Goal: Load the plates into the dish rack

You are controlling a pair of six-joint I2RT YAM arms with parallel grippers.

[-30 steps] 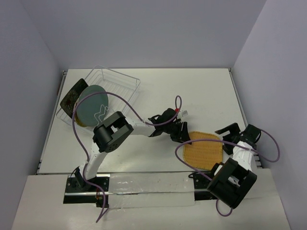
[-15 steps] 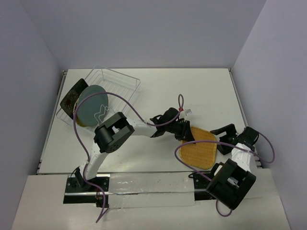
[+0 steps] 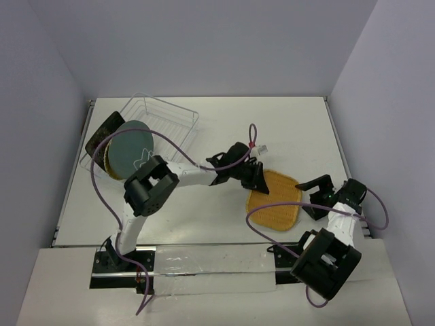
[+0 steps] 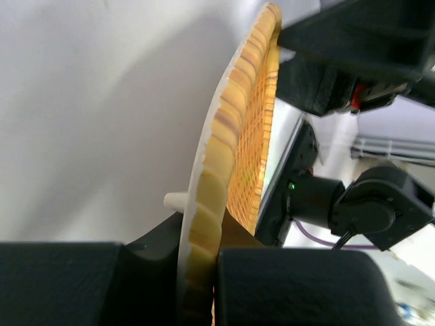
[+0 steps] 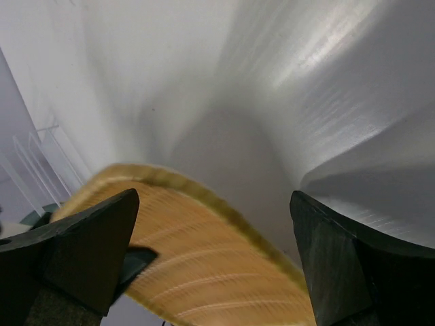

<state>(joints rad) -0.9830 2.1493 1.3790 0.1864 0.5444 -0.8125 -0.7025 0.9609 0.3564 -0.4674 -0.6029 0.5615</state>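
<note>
Orange-yellow woven plate (image 3: 275, 202) sits right of centre on the table (image 3: 224, 122), one side raised, its far-left edge pinched tight between the fingers of the left gripper (image 3: 257, 180). The right gripper (image 3: 314, 198) hangs just beside the plate's right edge, jaws spread wide, holding nothing. Far left, the dish rack (image 3: 178, 112) holds the teal-grey plate (image 3: 130, 151)

1. The left claw (image 3: 255, 179) meets the left edge of the orange-yellow woven plate (image 3: 275, 202) on the counter (image 3: 299, 129).
2. The right claw (image 3: 311, 198), fingers spread, sits just beside that plate's right edge.
3. At far left, in the dish rack (image 3: 178, 124), the teal-grey plate (image 3: 129, 149) leans on the yellow woven plate (image 3: 106, 164) and the black square plate (image 3: 102, 136).
</note>
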